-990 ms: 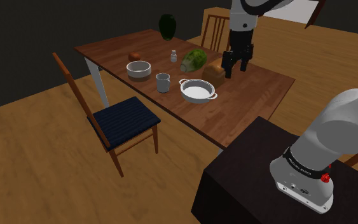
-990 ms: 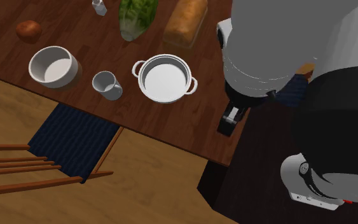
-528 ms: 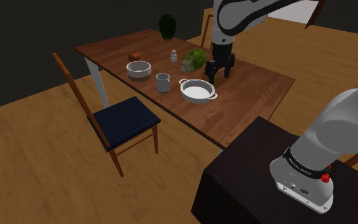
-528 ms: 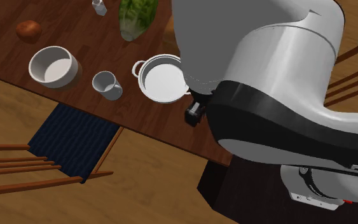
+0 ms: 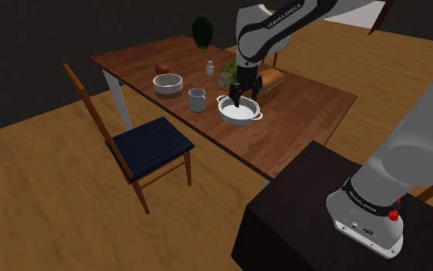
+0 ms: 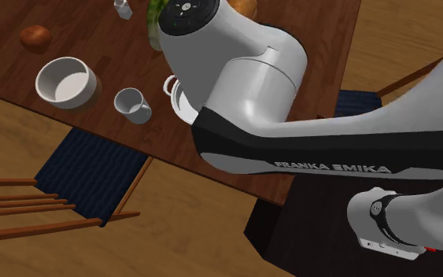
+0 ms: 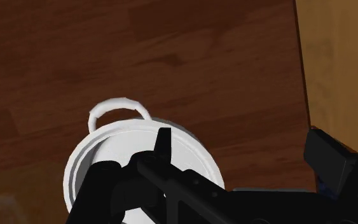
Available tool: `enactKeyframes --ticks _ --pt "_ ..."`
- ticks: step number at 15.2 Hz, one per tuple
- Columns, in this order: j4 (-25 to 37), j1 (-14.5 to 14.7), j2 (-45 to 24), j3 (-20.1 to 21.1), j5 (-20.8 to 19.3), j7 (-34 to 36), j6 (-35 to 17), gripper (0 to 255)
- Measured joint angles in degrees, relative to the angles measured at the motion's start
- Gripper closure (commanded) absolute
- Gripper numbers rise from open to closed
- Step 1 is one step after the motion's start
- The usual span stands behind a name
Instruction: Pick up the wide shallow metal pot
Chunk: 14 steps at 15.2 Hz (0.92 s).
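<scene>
Since a second ago the arm has swung off the loaf side and dropped. The black gripper (image 5: 238,95) is now low over the wide shallow white pot with two loop handles (image 5: 239,112).

- **Nearest:** the dark box stand (image 5: 299,208). Bare brown wooden tabletop (image 5: 307,108) lies open between it and the pot.
- **Chair:** a wooden chair with navy seat (image 5: 151,143) stands at the table's long edge, on the shoulder view's left.
- **Pot:** upright mid-table, in from the edges.
- **Fingers:** the fingers (image 7: 163,145) stand apart and clasp nothing. In the wrist view one shows against the pot's inside and the other well outside its rim, with the table edge and floor past it.
- **Beside the pot:** a grey mug (image 5: 198,100) is near it, not touching. A white bowl (image 5: 168,83) is farther along.
- **Behind:** a bread loaf (image 5: 271,78) and a green lettuce (image 5: 228,74), both close to the arm.
</scene>
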<state>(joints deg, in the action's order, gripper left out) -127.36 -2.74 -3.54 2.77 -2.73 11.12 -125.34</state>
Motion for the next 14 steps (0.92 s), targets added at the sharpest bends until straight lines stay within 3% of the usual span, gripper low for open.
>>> enactKeyframes --ticks 8,14 --pt "12.69 -0.04 -16.61 -0.91 -2.01 1.92 -6.04 0" --pt "22.57 0.29 -27.00 -1.51 -2.76 2.99 -7.77 0"
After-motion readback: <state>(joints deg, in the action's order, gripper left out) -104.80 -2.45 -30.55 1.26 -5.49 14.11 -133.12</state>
